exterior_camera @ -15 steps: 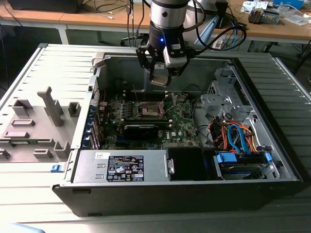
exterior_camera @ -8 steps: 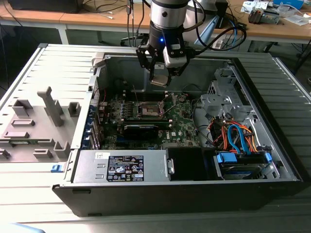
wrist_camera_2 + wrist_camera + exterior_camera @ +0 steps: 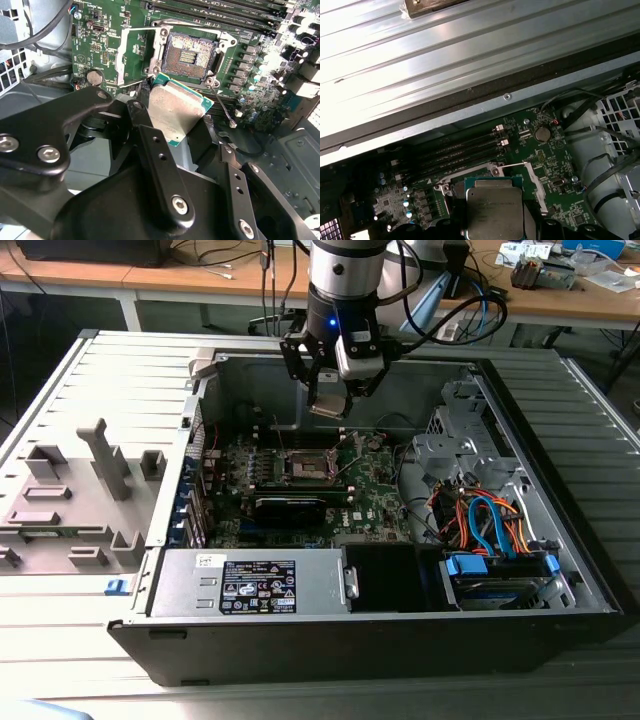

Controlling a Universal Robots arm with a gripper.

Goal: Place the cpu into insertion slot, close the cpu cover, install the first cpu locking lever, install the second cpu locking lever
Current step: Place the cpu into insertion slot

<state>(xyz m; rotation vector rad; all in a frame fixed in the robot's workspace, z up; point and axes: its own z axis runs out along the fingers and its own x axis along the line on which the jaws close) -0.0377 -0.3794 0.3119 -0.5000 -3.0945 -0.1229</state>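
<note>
Gripper (image 3: 172,131) clamped on cpu (image 3: 177,106), above insertion slot (image 3: 187,54), cpu cover (image 3: 119,52) flipped open, printed label (image 3: 258,587) on power supply (image 3: 185,585)

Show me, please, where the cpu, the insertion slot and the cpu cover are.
cpu (image 3: 177,107): second wrist view, silvery top face.
insertion slot (image 3: 187,55): second wrist view, dark centre.
cpu cover (image 3: 120,50): second wrist view, frame's side bar.
</note>
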